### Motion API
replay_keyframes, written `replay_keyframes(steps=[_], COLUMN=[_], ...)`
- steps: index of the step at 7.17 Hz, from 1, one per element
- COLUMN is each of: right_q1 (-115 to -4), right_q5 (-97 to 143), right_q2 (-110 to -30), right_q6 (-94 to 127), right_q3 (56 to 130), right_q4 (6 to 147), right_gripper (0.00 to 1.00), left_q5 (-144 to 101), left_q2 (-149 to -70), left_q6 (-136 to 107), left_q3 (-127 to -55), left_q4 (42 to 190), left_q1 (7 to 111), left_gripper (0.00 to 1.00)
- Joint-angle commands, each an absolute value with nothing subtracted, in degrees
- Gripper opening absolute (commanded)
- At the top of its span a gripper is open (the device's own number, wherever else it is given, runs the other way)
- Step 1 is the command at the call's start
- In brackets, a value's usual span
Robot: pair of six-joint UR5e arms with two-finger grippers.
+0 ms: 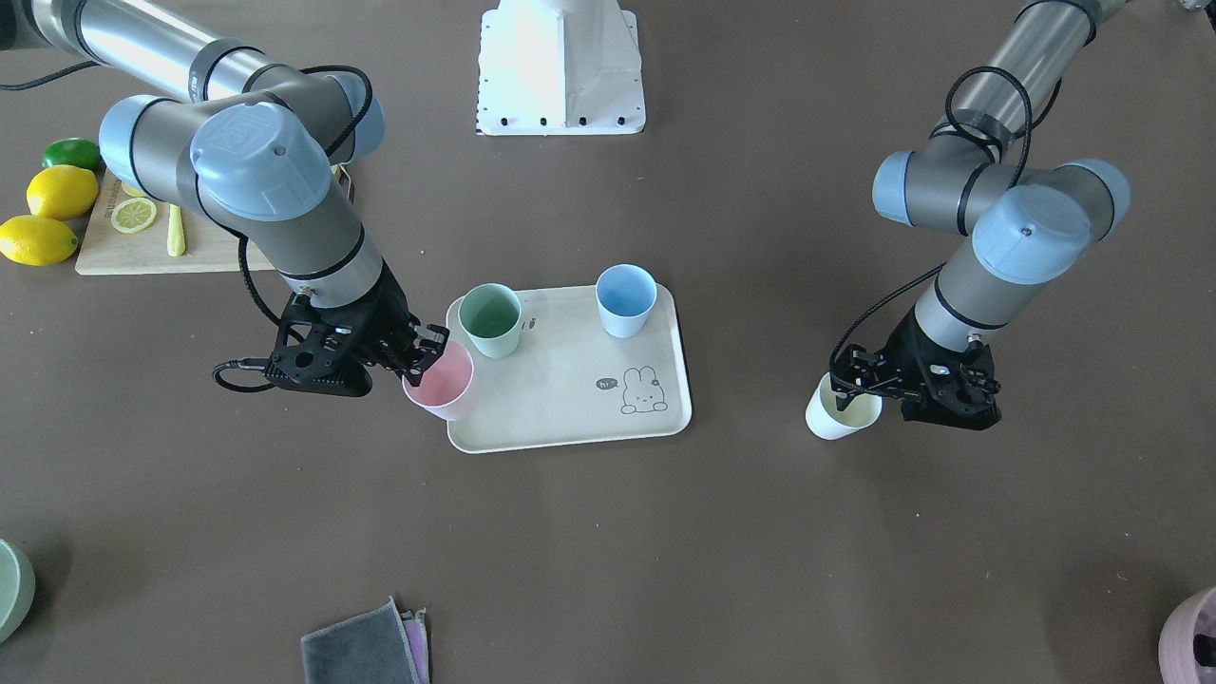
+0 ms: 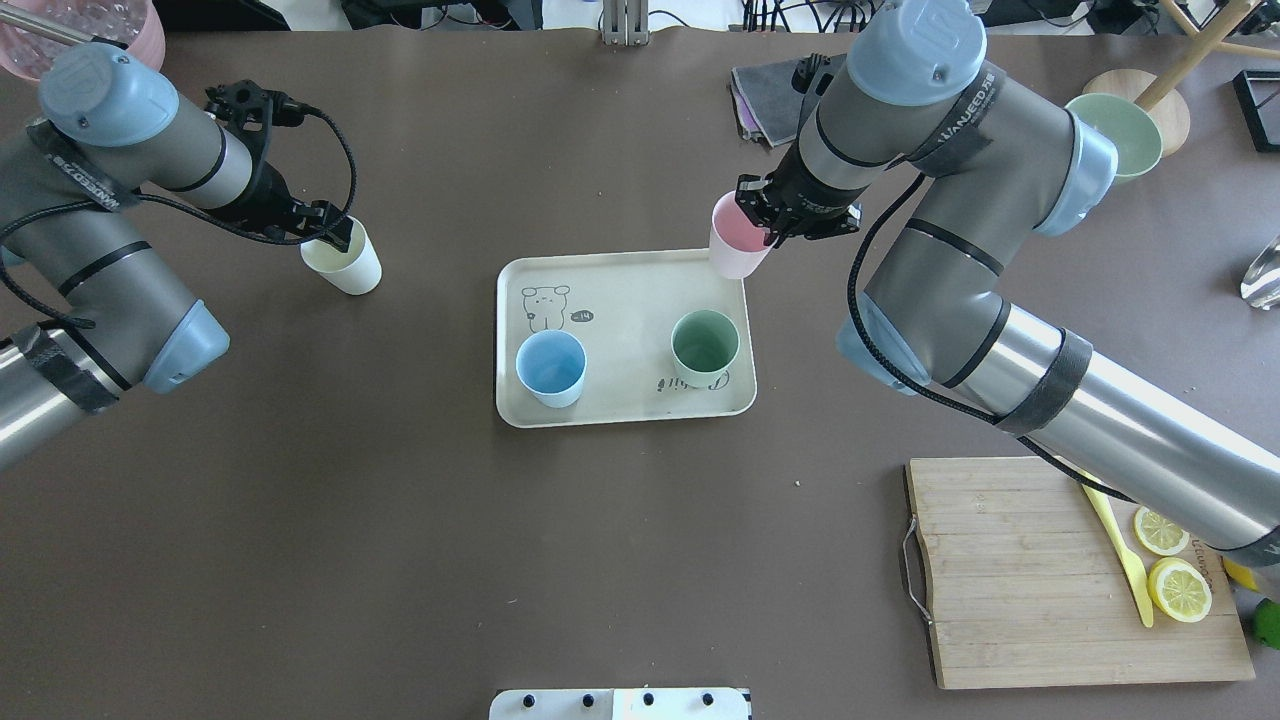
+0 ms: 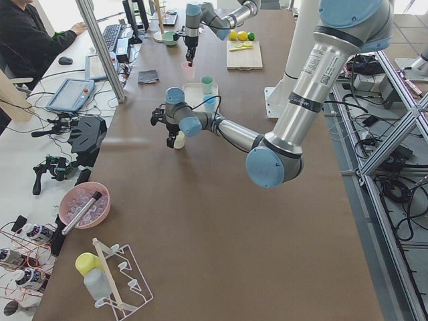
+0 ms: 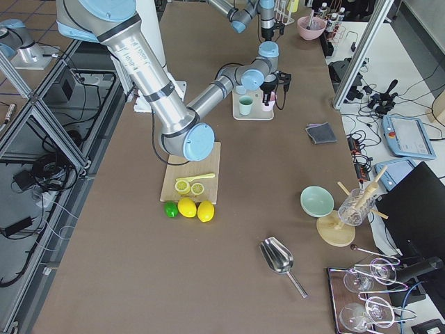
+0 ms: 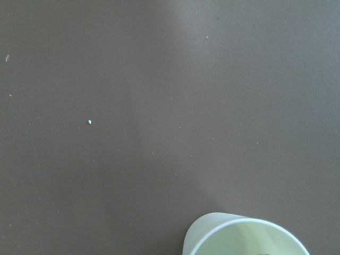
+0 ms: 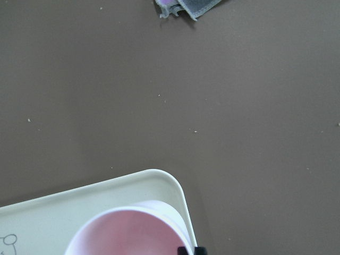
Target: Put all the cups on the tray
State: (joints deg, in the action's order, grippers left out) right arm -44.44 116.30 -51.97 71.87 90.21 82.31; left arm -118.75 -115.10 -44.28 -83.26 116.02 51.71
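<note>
The cream tray [image 2: 620, 300] with a bunny drawing lies mid-table. The sage green cup [image 2: 705, 345] and the light blue cup [image 2: 551, 367] stand upright on it. My right gripper [image 2: 770, 222] is shut on the rim of the pink cup [image 2: 736, 243] and holds it over the tray's far right corner; the right wrist view shows the cup [image 6: 127, 234] over that corner [image 6: 159, 183]. My left gripper [image 2: 322, 232] is closing on the rim of the pale yellow cup [image 2: 345, 263], which is upright and left of the tray. I cannot tell if its base touches the table.
A wooden cutting board [image 2: 1030, 570] with lemon slices and a yellow knife lies near right. Whole lemons and a lime [image 1: 57, 195] sit beside it. A grey cloth [image 2: 765, 95], a green bowl [image 2: 1120, 130] and a pink bowl [image 2: 105, 22] are at the far edge.
</note>
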Motion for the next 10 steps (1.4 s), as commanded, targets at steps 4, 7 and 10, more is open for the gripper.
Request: replay_keyframes(steps=[4, 7, 10], right_q1=[-40.61, -39.73, -41.99], right_q5=[111.81, 110.39, 111.78], right_q2=[-49.22, -47.2, -46.33], right_q6=[74.0, 74.44, 76.38], right_q3=[86.58, 82.27, 82.17], right_q4=[81.83, 79.12, 79.19], right_gripper=[0.0, 0.11, 1.0], left_q5=[-122.75, -122.52, -121.73], left_q2=[-121.6, -129.62, -131.3], left_q6=[-47.2, -55.51, -60.98], left_q3=[-84.98, -87.63, -87.89], left_q4=[107.82, 98.53, 98.61], left_q1=[54.92, 53.62, 49.85], left_gripper=[0.0, 0.0, 0.0])
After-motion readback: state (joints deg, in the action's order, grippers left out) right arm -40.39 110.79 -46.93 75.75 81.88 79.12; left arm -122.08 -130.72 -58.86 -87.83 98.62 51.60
